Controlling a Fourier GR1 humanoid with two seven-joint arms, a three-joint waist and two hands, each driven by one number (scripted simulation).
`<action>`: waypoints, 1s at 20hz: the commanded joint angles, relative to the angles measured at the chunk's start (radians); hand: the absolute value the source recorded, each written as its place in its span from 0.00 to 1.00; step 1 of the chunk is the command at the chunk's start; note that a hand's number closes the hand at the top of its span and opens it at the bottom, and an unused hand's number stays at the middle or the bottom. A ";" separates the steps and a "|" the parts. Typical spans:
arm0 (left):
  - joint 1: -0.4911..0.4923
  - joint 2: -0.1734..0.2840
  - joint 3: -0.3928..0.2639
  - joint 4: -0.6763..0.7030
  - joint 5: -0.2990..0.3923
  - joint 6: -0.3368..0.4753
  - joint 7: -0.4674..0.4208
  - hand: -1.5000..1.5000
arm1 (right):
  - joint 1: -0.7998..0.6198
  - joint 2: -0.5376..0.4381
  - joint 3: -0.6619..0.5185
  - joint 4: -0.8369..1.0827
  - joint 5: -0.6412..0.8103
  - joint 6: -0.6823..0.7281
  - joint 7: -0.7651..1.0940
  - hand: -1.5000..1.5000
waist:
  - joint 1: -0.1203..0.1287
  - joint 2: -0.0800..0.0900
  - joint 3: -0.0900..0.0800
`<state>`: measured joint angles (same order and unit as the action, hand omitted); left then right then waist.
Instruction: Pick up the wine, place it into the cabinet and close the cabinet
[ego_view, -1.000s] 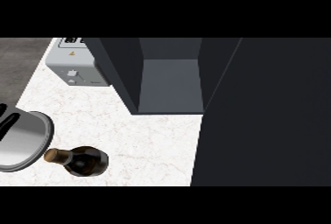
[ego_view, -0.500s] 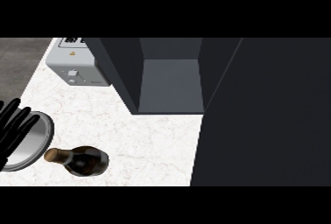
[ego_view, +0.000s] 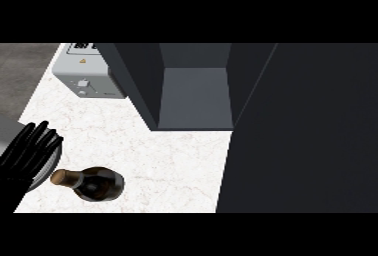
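Left hand (ego_view: 29, 155) risen into view since earlier, fingers extended, empty, beside wine (ego_view: 94, 183); grasp pending, cabinet (ego_view: 196, 95) open.

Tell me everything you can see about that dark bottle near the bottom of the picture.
The wine bottle is dark, nearly black glass with a round body, a short neck and a tan cork-coloured top pointing toward the view's left. Seen from steeply above, it stands on the white marbled counter, near its front edge. The left hand, black with straight fingers, hovers just left of the neck over a grey plate; it does not look to be touching the bottle. The open cabinet lies farther back and to the right.
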<state>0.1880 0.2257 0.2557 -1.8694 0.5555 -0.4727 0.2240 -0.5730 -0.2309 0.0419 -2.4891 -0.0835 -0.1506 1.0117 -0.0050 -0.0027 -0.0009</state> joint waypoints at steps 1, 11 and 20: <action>0.022 -0.047 -0.013 0.075 -0.106 -0.034 -0.093 0.00 | 0.010 -0.015 -0.024 -0.137 -0.066 -0.008 0.096 0.00 | 0.000 -0.001 0.000; -0.021 -0.051 0.004 0.342 -0.244 -0.137 -0.308 0.00 | 0.004 -0.003 -0.003 -0.141 -0.040 -0.027 0.108 0.00 | -0.003 0.000 0.000; -0.068 -0.059 -0.002 0.561 -0.364 -0.154 -0.473 0.00 | 0.035 -0.030 -0.082 -0.134 -0.135 0.018 0.065 0.00 | -0.003 0.001 0.001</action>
<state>0.1439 0.1785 0.2604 -1.3896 0.2436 -0.6289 -0.1796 -0.6132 -0.2517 0.0200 -2.4896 -0.0848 -0.1603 1.0296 -0.0079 -0.0026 -0.0010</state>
